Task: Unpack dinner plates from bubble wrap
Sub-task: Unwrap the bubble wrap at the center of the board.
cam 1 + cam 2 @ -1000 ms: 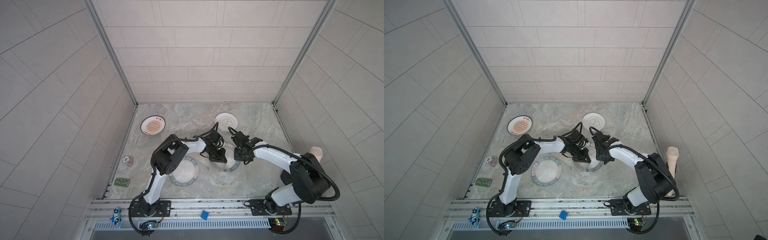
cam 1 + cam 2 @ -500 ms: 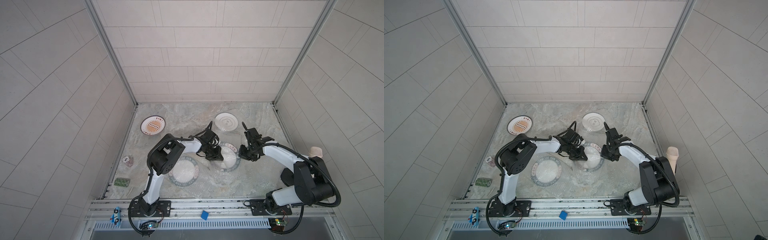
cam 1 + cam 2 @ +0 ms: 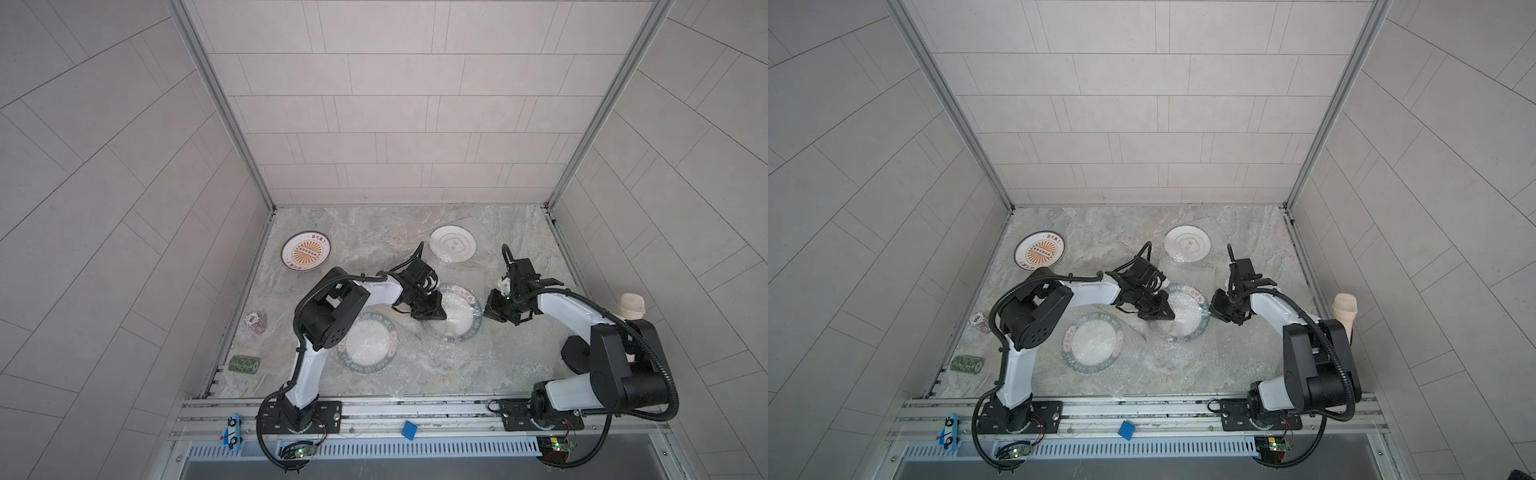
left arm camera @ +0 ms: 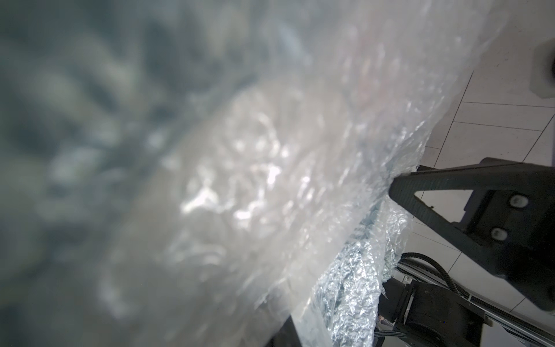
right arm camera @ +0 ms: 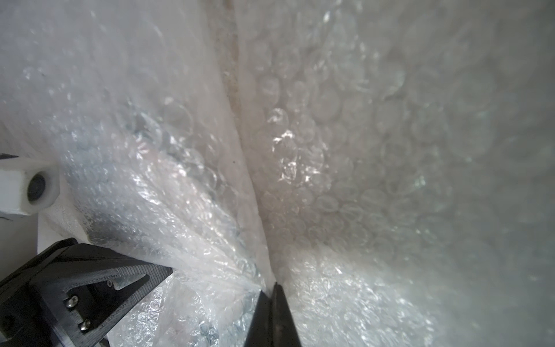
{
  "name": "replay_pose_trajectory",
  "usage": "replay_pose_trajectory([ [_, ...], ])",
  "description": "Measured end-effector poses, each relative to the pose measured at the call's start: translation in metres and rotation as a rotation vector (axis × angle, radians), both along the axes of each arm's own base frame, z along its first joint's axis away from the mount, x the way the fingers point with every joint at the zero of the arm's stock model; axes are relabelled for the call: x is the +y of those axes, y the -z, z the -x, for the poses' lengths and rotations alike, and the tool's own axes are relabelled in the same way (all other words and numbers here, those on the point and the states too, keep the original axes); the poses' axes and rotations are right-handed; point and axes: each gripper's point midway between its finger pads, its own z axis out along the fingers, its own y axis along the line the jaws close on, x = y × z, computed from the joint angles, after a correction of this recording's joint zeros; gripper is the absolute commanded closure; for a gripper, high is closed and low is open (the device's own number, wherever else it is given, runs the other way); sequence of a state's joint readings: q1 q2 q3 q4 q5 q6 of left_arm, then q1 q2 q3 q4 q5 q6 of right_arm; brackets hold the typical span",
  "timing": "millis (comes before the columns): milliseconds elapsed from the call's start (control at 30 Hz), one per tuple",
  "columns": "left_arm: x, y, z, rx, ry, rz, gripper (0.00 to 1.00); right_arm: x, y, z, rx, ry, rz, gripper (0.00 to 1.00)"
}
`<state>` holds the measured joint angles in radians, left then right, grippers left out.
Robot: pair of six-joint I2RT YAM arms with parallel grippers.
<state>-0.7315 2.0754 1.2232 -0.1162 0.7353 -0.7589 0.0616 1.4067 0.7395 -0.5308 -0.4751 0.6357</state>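
Landmark: mid plate point(image 3: 460, 312), green rim, table centre. L gripper point(image 3: 439, 321) sits over its left edge, jaws pinched narrow on the bubble wrap point(image 3: 451, 361). R gripper point(image 3: 491, 309) is just off its right edge, jaws tight together on the same sheet. Wrist views: wrap point(image 5: 330, 150) bunches into the R pinch, dimples sharp; in the L view the wrap point(image 4: 270, 156) is mostly blur, edge caught at the finger point(image 4: 402, 187). Sheet lies across mid plate & spills off it toward the rail. 2nd green-rim plate point(image 3: 366, 343) is just left of mid plate, nearer the rail. Ring plate point(image 3: 453, 249) is beyond it toward the back wall, sunburst plate point(image 3: 306, 251) well off to back-left, both bare.
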Motion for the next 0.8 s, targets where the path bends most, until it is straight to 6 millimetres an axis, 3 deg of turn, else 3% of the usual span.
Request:
replay_pose_trajectory([
  [267, 0.001, 0.0, -0.005, -0.009, -0.012, 0.0, 0.93, -0.008, -0.002, 0.004, 0.002, -0.018, 0.097, 0.94],
  [400, 0.001, 0.0, -0.006, -0.011, -0.02, -0.004, 0.93, -0.027, -0.008, 0.004, -0.01, -0.004, 0.208, 0.74],
  [500, 0.002, 0.0, -0.006, -0.011, -0.02, -0.004, 0.93, -0.037, -0.015, 0.0, -0.028, 0.02, 0.247, 0.75],
  [667, 0.002, 0.0, -0.007, -0.01, -0.022, -0.004, 0.93, -0.031, -0.013, 0.0, -0.029, -0.002, 0.237, 0.69],
  [800, 0.002, 0.0, -0.007, -0.01, -0.022, -0.004, 0.93, -0.008, -0.015, 0.001, -0.05, -0.081, 0.219, 0.66],
])
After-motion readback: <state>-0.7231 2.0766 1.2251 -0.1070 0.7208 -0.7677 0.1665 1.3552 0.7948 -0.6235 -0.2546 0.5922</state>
